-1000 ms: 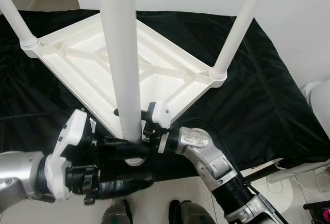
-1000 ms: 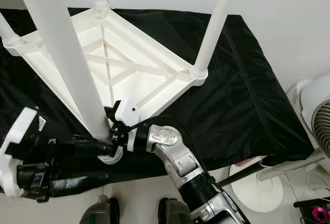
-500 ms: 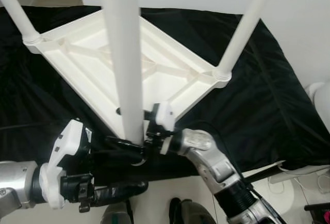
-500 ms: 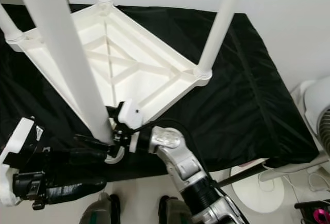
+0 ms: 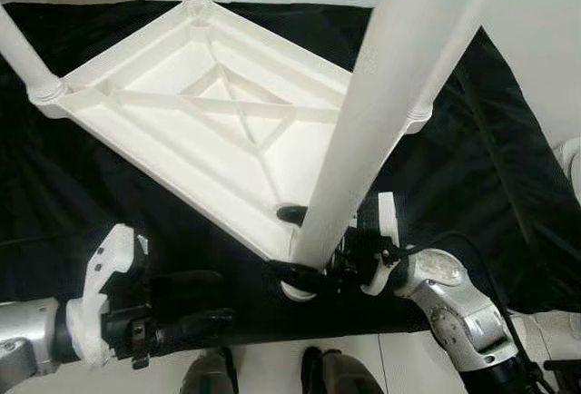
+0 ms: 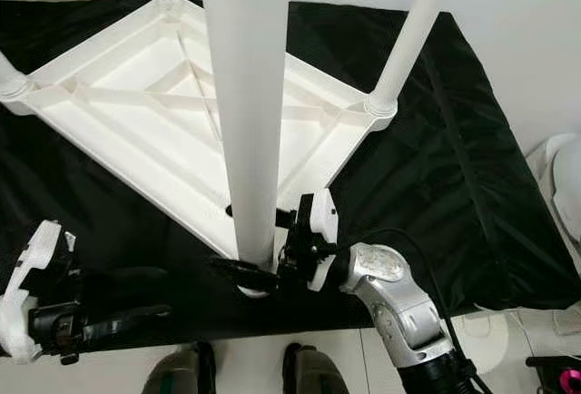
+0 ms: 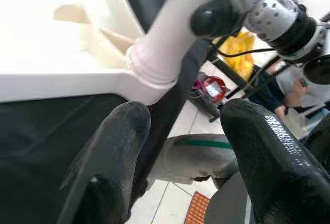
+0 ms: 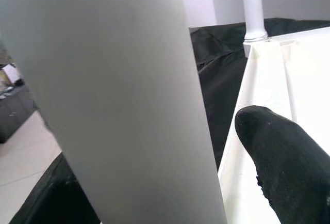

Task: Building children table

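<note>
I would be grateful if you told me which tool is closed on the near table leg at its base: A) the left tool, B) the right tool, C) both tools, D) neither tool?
D: the right tool has its black fingers open around the base of the near white table leg, while the left tool sits apart to the side, open and holding nothing.

A black cloth covers the bench; at 3 o'clock a white fan; tiled floor at 5.
</note>
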